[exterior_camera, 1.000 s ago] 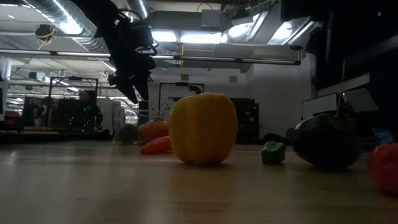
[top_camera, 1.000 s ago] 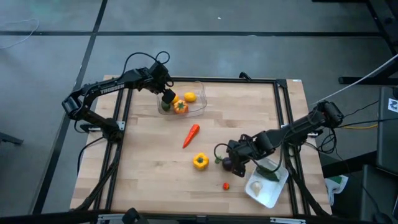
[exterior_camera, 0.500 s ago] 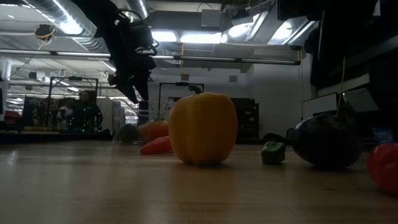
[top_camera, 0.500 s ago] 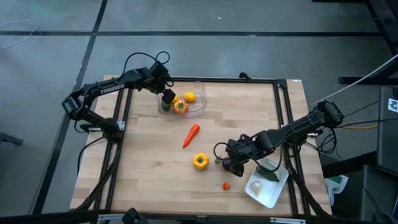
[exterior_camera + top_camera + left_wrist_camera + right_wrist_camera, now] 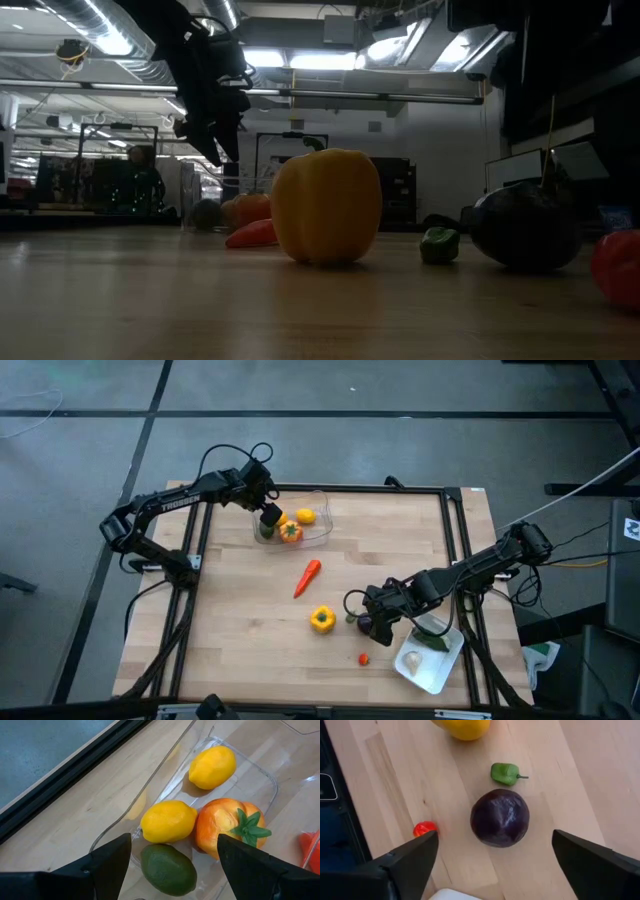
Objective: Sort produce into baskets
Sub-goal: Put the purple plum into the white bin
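Observation:
My left gripper [image 5: 268, 516] is open and empty above the clear tub [image 5: 318, 530]. The tub holds two lemons [image 5: 168, 821] [image 5: 212, 766], an orange tomato [image 5: 225, 827] and a green fruit [image 5: 167, 869], which rest on its floor. My right gripper [image 5: 373, 623] is open and empty over the purple ball [image 5: 500, 817], its fingers apart on either side of the ball. The ball lies on the table beside a small green pepper [image 5: 506, 773]. The white tray [image 5: 440, 665] at the near right holds white garlic [image 5: 411, 659] and a green piece [image 5: 432, 636].
A red carrot-like piece [image 5: 307, 578], a yellow pepper [image 5: 321, 619] and a small red piece [image 5: 363, 658] lie loose on the wooden table. A black frame [image 5: 200, 530] edges the table. There is bare wood at the near left and far right.

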Action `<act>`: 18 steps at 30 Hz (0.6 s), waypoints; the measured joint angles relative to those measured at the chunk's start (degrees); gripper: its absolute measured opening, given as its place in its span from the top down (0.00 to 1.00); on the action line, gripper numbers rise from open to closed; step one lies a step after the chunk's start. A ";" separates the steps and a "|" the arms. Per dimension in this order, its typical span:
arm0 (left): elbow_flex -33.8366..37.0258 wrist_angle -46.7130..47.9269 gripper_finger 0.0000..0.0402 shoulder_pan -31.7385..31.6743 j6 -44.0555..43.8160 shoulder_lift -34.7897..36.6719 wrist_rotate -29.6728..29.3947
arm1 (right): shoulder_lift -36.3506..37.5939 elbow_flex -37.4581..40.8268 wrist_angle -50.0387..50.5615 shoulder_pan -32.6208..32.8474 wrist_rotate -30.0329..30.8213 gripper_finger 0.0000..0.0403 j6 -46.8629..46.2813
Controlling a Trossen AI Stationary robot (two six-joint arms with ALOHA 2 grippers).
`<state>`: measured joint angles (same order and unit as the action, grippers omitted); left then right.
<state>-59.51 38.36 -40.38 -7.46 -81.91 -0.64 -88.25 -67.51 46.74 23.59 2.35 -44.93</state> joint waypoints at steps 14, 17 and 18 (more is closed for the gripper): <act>0.00 -0.01 0.27 0.00 0.01 -0.01 0.00 | -0.01 1.39 -2.44 0.07 2.38 0.12 -1.29; 0.00 -0.01 0.27 0.00 0.02 -0.02 0.00 | -0.04 2.91 -5.31 0.04 2.63 0.12 -1.30; 0.00 0.00 0.27 0.00 0.01 -0.02 0.02 | -0.04 3.32 -5.86 0.04 2.63 0.12 -1.30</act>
<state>-59.51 38.36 -40.38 -7.45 -81.93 -0.63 -88.29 -64.19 40.88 23.64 4.98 -46.23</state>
